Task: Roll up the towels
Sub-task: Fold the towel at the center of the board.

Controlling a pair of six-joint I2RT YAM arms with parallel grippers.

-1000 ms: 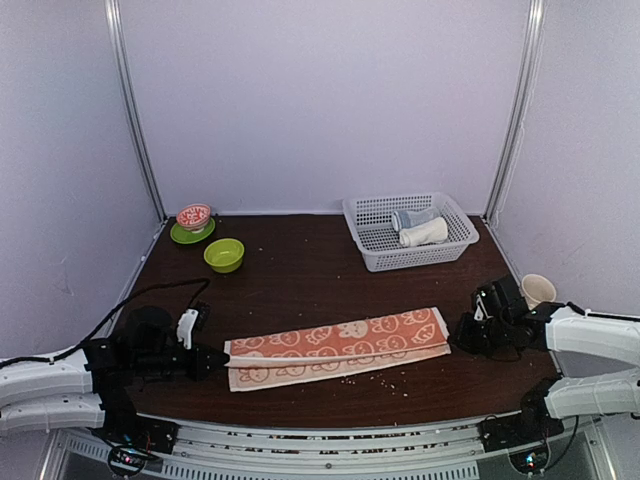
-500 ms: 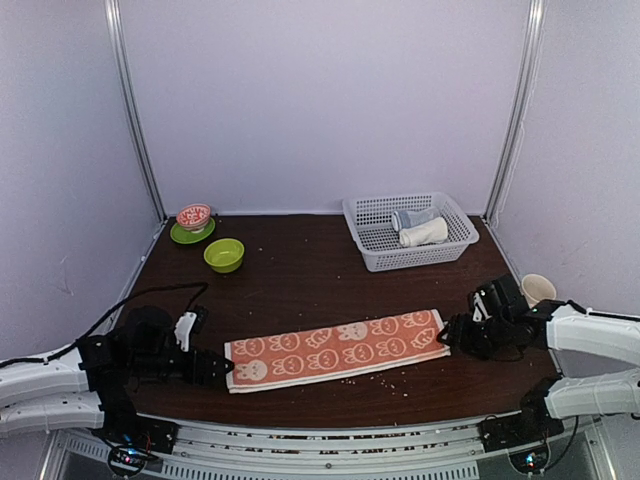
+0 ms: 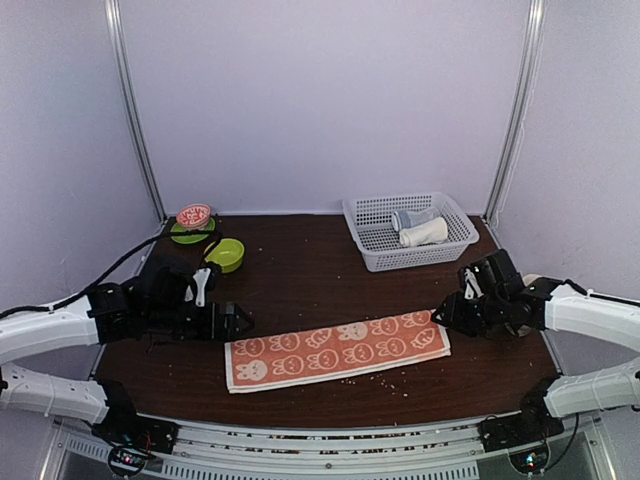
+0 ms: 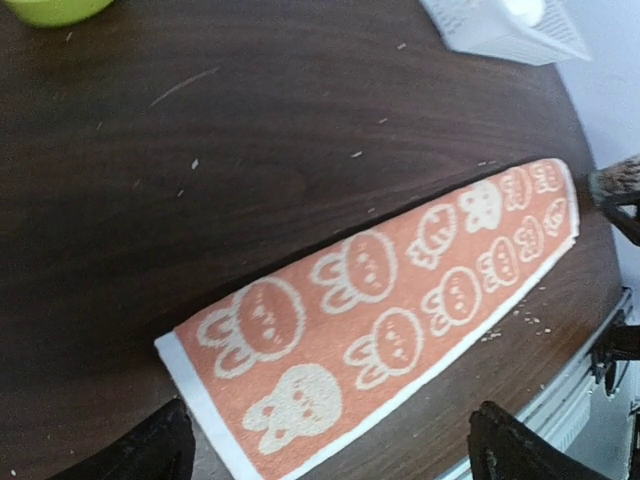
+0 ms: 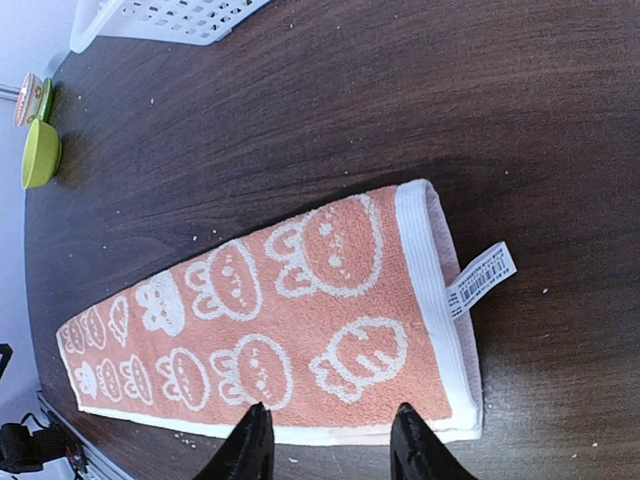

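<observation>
Lying flat on the counter (image 3: 300, 270), the orange towel (image 3: 335, 350) with white rabbit prints stretches in a long narrow strip, at a slight slant, between the two arms. It looks doubled lengthwise, and the right wrist view shows a second layer at its short end. The cream towel (image 3: 423, 233) sits already rolled in the white basket (image 3: 425, 255) at the back right, so I judge the orange one is the work that remains, and its roll has not begun.

The left tool (image 3: 240, 322) hangs near the strip's left end with its fingers spread wide and nothing between them. The right tool (image 3: 440, 312) hovers over the right end, also parted and empty.

Plenty could go wrong from here. A pinch that catches only the top layer would peel the fold open instead of turning the end over. Because the strip lies aslant, a first tuck that is not square to its long edges would make the roll cone out to one side. The label (image 5: 480, 278) sticking out at the right end could snag a finger. Crumbs (image 3: 385, 378) along the near edge may get wound in. If one end is dragged while the other lies unheld, the whole strip would likely slide rather than curl.
</observation>
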